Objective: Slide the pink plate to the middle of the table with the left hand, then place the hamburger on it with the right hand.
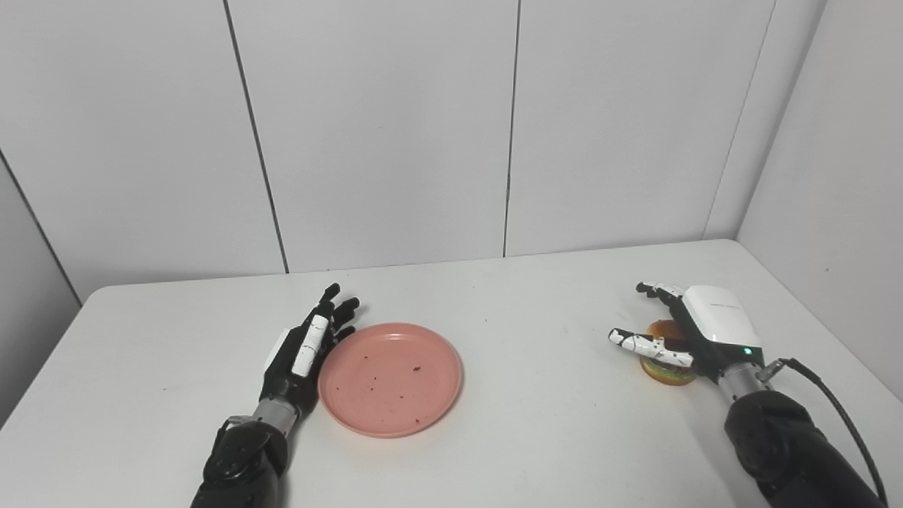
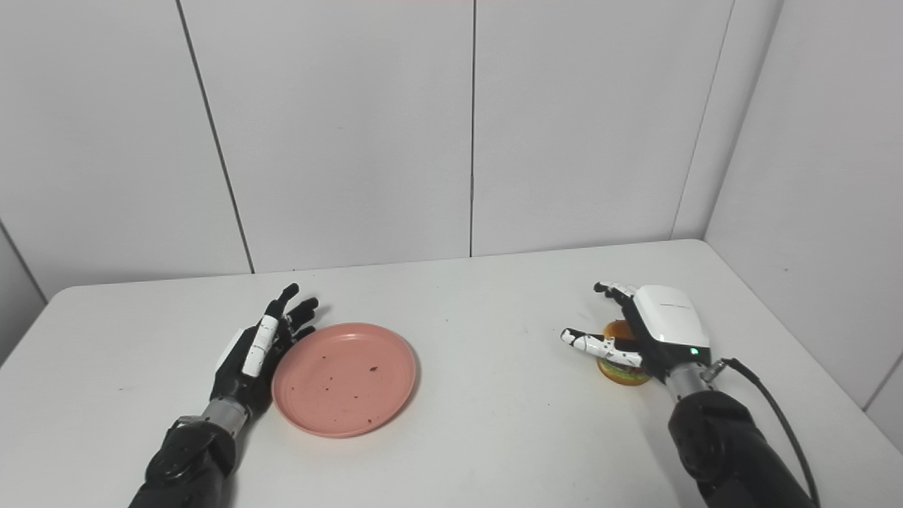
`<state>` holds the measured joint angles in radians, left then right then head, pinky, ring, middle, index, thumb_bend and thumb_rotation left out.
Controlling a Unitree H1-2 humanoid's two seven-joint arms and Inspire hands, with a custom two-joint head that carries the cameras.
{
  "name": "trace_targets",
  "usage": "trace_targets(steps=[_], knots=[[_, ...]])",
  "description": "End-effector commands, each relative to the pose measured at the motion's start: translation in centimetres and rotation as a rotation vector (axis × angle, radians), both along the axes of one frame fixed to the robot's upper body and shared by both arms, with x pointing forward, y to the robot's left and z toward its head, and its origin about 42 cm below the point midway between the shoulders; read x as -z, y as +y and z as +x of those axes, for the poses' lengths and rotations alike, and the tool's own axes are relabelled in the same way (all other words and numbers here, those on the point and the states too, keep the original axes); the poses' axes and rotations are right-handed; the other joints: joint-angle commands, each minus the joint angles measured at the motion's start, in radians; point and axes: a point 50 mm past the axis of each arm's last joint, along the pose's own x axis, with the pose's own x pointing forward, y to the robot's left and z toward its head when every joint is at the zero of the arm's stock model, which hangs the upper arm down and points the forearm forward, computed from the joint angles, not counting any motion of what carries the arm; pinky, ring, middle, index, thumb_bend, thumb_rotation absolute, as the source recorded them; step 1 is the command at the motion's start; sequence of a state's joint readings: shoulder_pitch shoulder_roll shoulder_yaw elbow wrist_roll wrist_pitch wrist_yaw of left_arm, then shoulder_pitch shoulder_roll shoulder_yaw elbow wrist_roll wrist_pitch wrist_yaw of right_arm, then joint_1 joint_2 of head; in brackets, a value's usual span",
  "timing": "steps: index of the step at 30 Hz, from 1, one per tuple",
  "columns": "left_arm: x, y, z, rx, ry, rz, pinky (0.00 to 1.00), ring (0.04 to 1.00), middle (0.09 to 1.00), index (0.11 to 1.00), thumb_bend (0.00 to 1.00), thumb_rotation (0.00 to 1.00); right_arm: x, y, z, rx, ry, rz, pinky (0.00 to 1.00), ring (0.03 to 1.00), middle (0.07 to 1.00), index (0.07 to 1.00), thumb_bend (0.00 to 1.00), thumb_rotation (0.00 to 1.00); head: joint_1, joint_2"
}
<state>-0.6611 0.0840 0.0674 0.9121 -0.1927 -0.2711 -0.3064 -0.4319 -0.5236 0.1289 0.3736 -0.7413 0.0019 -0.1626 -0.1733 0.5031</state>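
Left eye view | pink plate (image 1: 391,379): dark crumbs only | left hand (image 1: 305,349) spread at rim | right hand (image 1: 695,331) spread over hamburger (image 1: 665,361)

Bare table (image 1: 550,367) between plate (image 1: 390,379), hamburger (image 1: 667,367)

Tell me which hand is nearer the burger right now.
Right. The right hand sits over the burger, fingers spread around it; the left hand is across the table beside the pink plate.

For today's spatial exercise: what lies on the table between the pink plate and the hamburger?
Only bare white table lies between the pink plate and the hamburger; both eye views show this.
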Motion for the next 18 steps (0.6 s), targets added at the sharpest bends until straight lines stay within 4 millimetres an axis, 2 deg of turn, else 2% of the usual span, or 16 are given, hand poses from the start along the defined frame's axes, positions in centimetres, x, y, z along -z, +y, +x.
trace_targets(steps=[1,7,18], knots=[[-0.4,-0.2,0.3,0.013,0.006,0.017,0.92,0.939,0.877,0.955,0.93,0.82,-2.7,0.0,1.1,-0.001,-0.067,-0.009,0.6,0.737,0.775,0.771,0.72,0.98,0.002,0.002],[-0.5,-0.2,0.4,0.016,0.008,0.013,0.93,0.941,0.88,0.958,0.93,0.82,-2.4,0.1,1.0,0.002,-0.047,-0.006,0.62,0.744,0.781,0.777,0.73,0.99,0.002,0.003],[-0.5,-0.1,0.2,0.024,0.01,0.02,0.93,0.937,0.873,0.956,0.93,0.81,-1.5,-1.3,1.5,0.034,0.004,-0.016,0.64,0.764,0.789,0.78,0.7,0.97,0.0,0.006]])
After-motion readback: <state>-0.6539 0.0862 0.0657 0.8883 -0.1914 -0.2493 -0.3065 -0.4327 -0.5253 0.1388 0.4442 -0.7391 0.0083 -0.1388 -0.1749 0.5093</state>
